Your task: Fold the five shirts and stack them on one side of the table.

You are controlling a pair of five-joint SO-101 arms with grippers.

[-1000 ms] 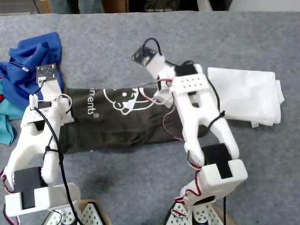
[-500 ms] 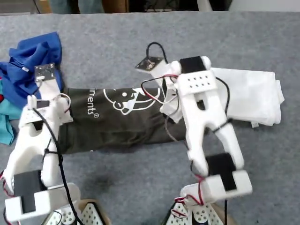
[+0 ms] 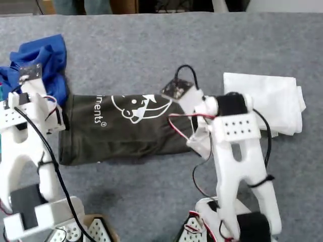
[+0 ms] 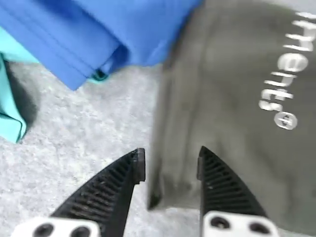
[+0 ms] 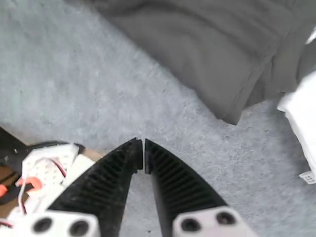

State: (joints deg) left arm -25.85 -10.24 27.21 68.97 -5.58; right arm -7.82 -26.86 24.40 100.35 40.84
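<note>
Olive shirt lies as a long folded band mid-worktop, near the folded white shirt. Both arms have just drawn back. The left gripper, fingers narrowly apart, straddles its corner. The right gripper, fingers pressed together, is empty. That fold looks finished.

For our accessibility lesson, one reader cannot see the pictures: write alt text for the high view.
A dark green shirt, folded into a long band, lies across a grey table between two white robot arms. A folded white shirt lies by the right arm, and a crumpled blue shirt by the left arm.
</note>
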